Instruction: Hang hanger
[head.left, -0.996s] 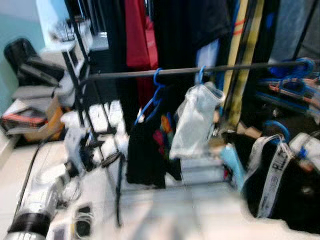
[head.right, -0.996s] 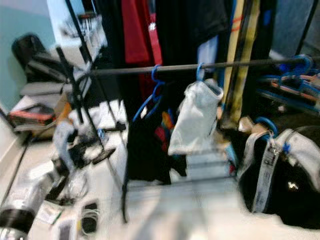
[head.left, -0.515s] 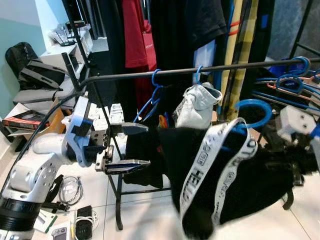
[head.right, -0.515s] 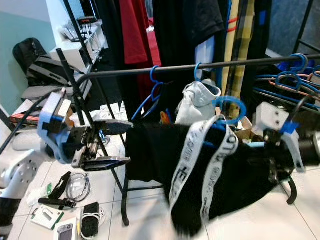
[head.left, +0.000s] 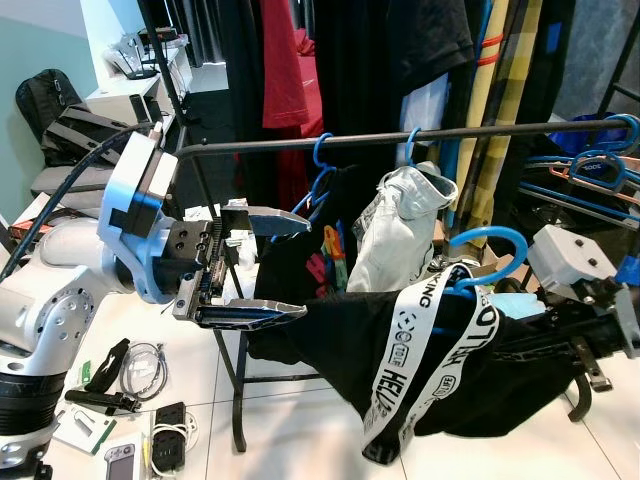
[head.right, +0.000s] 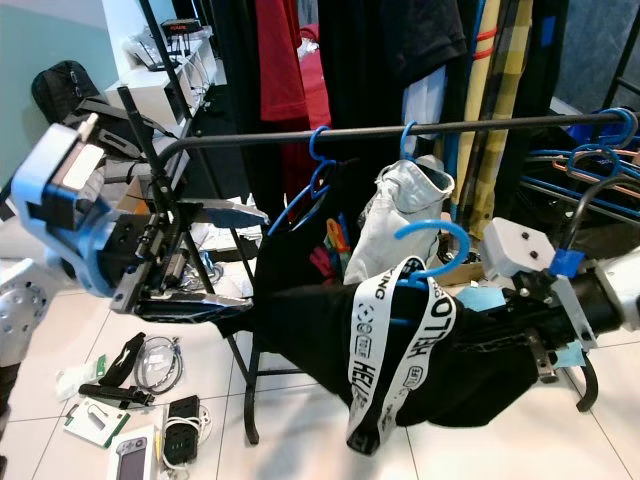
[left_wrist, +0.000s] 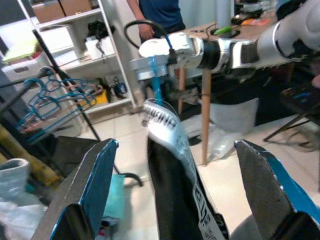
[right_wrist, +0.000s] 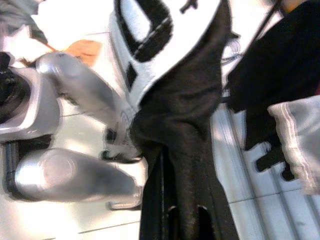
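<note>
A blue hanger carries a black garment with white lettered straps; it hangs in the air below the black rail. My right gripper reaches in from the right and is shut on the garment's shoulder; black cloth runs between its fingers. To the left, my left gripper stands open, one finger at the garment's left end. That end of the cloth lies by its lower finger. A blue hanger and a white garment hang on the rail.
Dark and red clothes hang behind the rail. More blue hangers crowd its right end. Cables and small devices litter the tiled floor by the rack leg. A black bag lies at far left. A person stands behind.
Both arms have come up into view since a second ago. The right gripper has brought the hanger and garment leftward, and the cloth now stretches toward the open left gripper, which has risen a good way.
</note>
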